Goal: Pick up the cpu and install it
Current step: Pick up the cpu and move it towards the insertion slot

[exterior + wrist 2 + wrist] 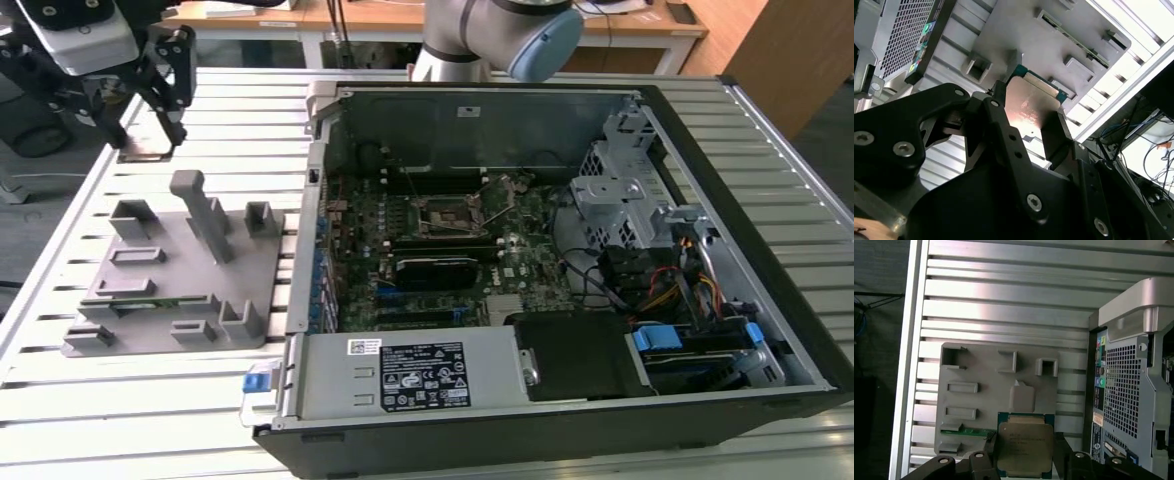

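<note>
Silvery flat square cpu [1024, 442] | clenched edgewise by black pincer [1025, 460] | blocky grey fixture [985, 407] nearby

Arm raised, pincer [150, 138] pointing down (fingers [1060, 461] clamped on the cpu [1024, 447]).

I have the cpu [1024, 450] pinched by opposite edges between the jaws; square, flat, silvery lid over a green-edged board; lid facing the first wrist view; held above the table [240, 120], ten o'clock from the open case [534, 435].
</note>
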`<state>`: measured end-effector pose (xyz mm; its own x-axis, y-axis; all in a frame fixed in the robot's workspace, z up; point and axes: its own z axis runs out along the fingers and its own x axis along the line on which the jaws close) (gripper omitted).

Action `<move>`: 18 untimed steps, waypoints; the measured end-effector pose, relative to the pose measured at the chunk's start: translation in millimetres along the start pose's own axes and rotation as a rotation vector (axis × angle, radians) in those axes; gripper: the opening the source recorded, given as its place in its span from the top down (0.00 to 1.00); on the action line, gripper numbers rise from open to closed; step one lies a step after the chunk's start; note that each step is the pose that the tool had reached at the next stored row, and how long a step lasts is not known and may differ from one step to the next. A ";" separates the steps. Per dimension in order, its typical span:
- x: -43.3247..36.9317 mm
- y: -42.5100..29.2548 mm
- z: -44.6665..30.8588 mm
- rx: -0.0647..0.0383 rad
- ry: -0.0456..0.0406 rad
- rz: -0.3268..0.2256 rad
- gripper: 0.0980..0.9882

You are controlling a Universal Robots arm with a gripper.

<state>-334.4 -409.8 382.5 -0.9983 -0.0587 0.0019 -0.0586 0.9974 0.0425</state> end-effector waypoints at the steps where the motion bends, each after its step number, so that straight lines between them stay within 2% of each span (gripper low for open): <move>1: -2.2 -0.1 0.0 0.000 0.0001 0.000 0.52; 18: -40.6 -1.6 0.0 0.000 0.0000 0.000 0.52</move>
<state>-293.8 -409.0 382.3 -0.9983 -0.0587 0.0019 -0.0585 0.9974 0.0425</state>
